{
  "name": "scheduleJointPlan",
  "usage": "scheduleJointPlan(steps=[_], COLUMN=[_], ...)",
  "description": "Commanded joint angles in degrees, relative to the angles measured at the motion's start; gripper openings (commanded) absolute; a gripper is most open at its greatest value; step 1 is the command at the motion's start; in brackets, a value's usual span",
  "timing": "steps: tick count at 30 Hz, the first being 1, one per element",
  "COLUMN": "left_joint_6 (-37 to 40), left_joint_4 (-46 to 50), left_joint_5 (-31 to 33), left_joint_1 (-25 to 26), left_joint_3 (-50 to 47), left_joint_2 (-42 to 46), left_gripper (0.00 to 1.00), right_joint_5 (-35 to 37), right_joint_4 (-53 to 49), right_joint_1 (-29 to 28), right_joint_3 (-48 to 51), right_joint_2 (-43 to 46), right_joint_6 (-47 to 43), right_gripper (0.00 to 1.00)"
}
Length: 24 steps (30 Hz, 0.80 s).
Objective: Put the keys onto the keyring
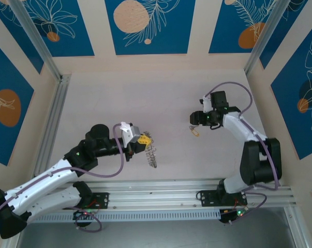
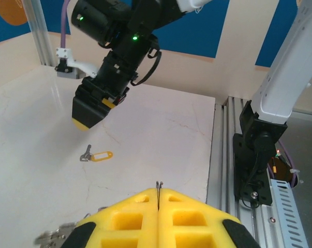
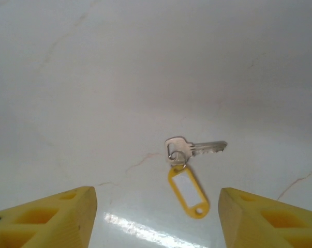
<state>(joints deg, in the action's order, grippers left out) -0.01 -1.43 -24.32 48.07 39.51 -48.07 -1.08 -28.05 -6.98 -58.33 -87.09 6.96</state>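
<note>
I have the right gripper (image 3: 157,192) poised straight above the key (image 3: 196,148), fingers (image 3: 52,217) spread wide either side of it and its yellow tag (image 3: 188,190), so I judge a pickup comes next. Well to the left of the key, the left gripper (image 1: 144,138) is pinched together on a thin bit of the keyring (image 1: 151,153) (wire just visible between the pads), which hangs from it, presumably ready for threading
</note>
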Motion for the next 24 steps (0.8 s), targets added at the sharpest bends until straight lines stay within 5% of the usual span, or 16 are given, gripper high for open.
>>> scheduleJointPlan(steps=[1, 24], left_joint_6=[-2.0, -4.3], left_joint_4=[-4.7, -8.3], left_joint_5=[-0.3, -3.3], left_joint_1=[-1.0, -3.2], left_joint_3=[0.0, -1.8], left_joint_2=[-0.4, -1.1], left_gripper=[0.0, 0.0], right_joint_5=[2.2, -0.6], right_joint_4=[-4.5, -4.8], right_joint_1=[-2.8, -0.7], right_joint_3=[-3.9, -8.1], right_joint_2=[-4.7, -16.7], right_joint_6=[-3.4, -3.4], right_gripper=[0.61, 0.43])
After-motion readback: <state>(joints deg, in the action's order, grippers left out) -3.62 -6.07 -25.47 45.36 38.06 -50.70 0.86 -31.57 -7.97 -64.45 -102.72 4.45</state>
